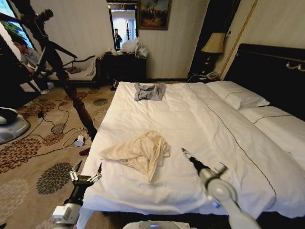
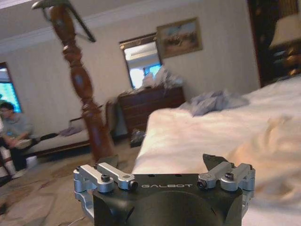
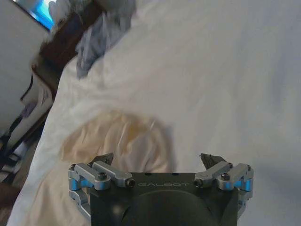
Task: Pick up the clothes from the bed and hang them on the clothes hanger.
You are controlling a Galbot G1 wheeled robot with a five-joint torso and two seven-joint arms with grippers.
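Observation:
The clothes, a crumpled cream shirt [image 1: 139,151], lie on the white bed [image 1: 200,124] near its front left part. My left gripper [image 1: 87,171] hovers open beside the bed's front left corner, over the carpet edge, left of the shirt. Just right of the shirt and above the sheet, my right gripper [image 1: 185,152] is open. In the right wrist view the shirt [image 3: 117,141] lies just beyond the open right gripper [image 3: 157,157]. The left wrist view shows the open left gripper [image 2: 161,159] and the shirt [image 2: 273,141] off to one side. A thin black bar across the coat stand's top looks like the clothes hanger [image 1: 64,50].
A dark turned-wood coat stand [image 1: 76,102] rises from the carpet left of the bed. A small grey garment [image 1: 149,90] lies at the bed's far end. Pillows [image 1: 238,95] and a black headboard [image 1: 271,71] are on the right. Cables [image 1: 57,129] trail over the carpet.

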